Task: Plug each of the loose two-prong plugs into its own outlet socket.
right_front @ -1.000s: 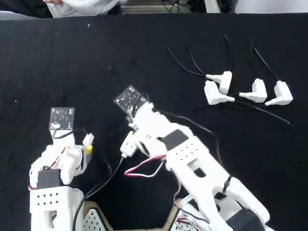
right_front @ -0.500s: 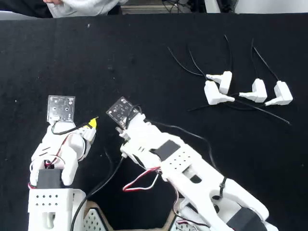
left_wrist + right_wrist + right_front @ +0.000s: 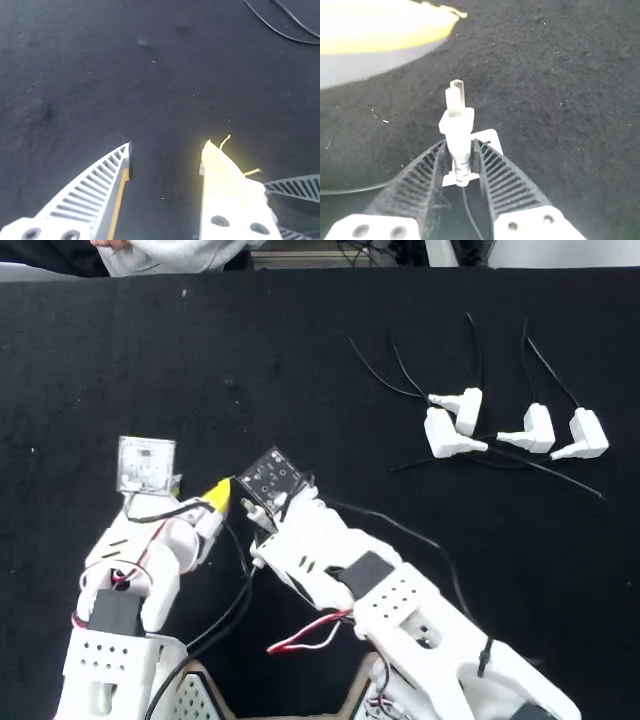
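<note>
Yellow finger [image 3: 375, 22] — blurred, cut off at the edge.

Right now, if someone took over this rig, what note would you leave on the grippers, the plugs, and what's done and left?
Left gripper: open, empty, over bare black table.
Right gripper: shut on one white plug, prongs pointing out ahead, close beside the left gripper's yellow finger.
Four plugs seated in sockets with black cords lie grouped on the table's right side in the high view.
Done: four plugs seated, one more picked up.
Left: seat it in a socket.
</note>
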Robot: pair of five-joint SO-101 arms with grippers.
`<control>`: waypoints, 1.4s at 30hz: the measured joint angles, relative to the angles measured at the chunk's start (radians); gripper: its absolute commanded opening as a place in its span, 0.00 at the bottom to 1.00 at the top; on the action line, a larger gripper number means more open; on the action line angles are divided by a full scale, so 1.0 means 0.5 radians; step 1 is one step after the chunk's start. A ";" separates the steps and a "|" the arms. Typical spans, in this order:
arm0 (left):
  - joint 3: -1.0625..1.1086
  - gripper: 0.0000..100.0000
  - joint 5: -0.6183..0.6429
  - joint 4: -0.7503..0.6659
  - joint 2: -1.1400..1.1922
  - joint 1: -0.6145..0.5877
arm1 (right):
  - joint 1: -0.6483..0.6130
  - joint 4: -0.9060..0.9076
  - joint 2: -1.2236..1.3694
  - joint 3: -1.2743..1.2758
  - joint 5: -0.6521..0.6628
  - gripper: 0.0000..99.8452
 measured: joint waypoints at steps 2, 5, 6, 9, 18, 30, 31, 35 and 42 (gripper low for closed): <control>0.000 0.23 0.049 0.000 0.000 0.018 | 0.000 -0.061 -0.003 0.040 0.000 0.01; 0.000 0.23 0.153 0.000 0.000 0.028 | -0.003 -0.181 -0.003 0.107 0.000 0.01; 0.000 0.23 0.187 0.000 0.000 0.031 | -0.021 -0.203 -0.003 0.120 0.000 0.01; 0.003 0.24 0.313 -0.025 0.000 0.040 | -0.098 -0.236 -0.003 0.120 0.000 0.01; 0.209 0.23 0.292 -0.209 0.000 0.101 | -0.172 -0.239 -0.104 0.141 0.000 0.01; 0.233 0.23 0.270 -0.218 -0.025 0.098 | -0.175 -0.077 -0.721 0.347 -0.003 0.01; 0.239 0.23 0.267 -0.218 -0.025 0.095 | -0.175 -0.077 -0.764 0.365 -0.003 0.01; 0.239 0.23 0.267 -0.218 -0.028 0.095 | -0.178 -0.077 -0.868 0.411 -0.021 0.01; 0.239 0.23 0.261 -0.224 -0.028 0.095 | -0.187 -0.077 -0.875 0.414 -0.135 0.01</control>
